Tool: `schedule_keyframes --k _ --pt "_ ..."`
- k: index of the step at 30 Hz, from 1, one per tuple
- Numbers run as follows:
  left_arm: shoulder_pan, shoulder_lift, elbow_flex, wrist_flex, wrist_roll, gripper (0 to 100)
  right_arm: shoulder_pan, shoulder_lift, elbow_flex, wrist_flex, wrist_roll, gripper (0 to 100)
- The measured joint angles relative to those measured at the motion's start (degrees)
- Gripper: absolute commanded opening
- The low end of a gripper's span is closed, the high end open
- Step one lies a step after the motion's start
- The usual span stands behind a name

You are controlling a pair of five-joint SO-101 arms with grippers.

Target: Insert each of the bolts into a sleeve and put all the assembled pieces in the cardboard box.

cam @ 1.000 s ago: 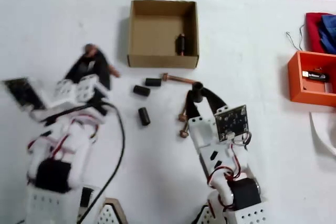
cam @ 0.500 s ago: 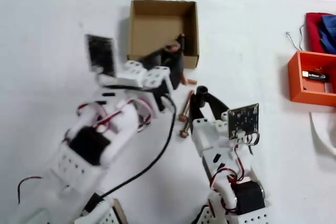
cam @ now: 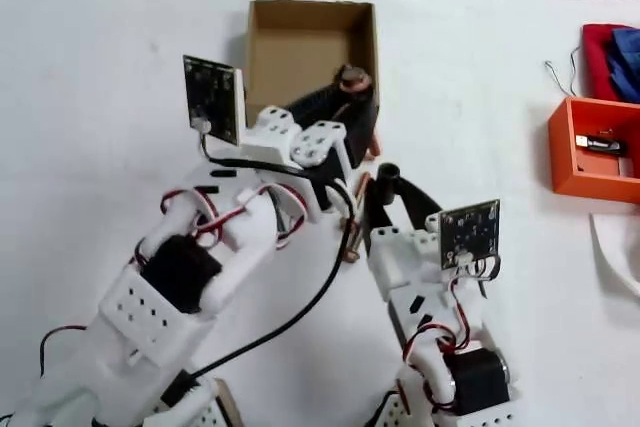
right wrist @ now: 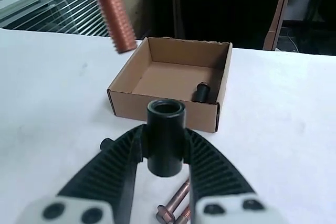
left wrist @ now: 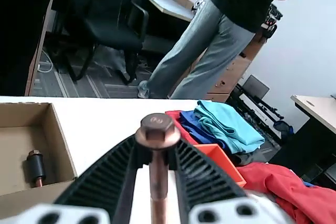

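My left gripper (cam: 352,99) is shut on a copper bolt (cam: 352,79) and holds it in front of the cardboard box (cam: 300,47), at the box's front right corner. In the left wrist view the bolt (left wrist: 156,174) stands head up between the jaws of the left gripper (left wrist: 156,153). My right gripper (cam: 383,179) is shut on a black sleeve (cam: 385,170), bore upward, just right of the bolt. In the right wrist view the sleeve (right wrist: 166,137) sits in the right gripper (right wrist: 166,148), and the bolt's threaded end (right wrist: 111,11) hangs above it and to one side. One assembled piece (right wrist: 201,92) lies in the box (right wrist: 173,80).
Loose bolts (cam: 351,250) (right wrist: 176,209) lie on the table by the right gripper. A loose sleeve (right wrist: 106,143) lies in front of the box. An orange bin (cam: 590,162) and red and blue cloth (cam: 610,52) are at the right edge.
The left arm swung from the table's left side across to the box's front right corner, carrying the bolt. The right gripper kept the sleeve and barely shifted.
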Motion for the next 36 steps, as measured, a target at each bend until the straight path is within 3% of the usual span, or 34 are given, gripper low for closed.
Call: schedule_keyframes --k 11,21,36 --pt "0.0 0.4 0.0 0.0 0.0 3 0.1 0.0 -0.6 0.0 8.0 2.2" --pt "0.0 0.4 0.0 3.9 0.0 3 0.0 -0.2 -5.6 3.3 8.4 2.2" --pt "0.4 0.4 0.0 1.5 0.0 3 -1.5 -0.3 -5.2 2.7 8.4 2.2"
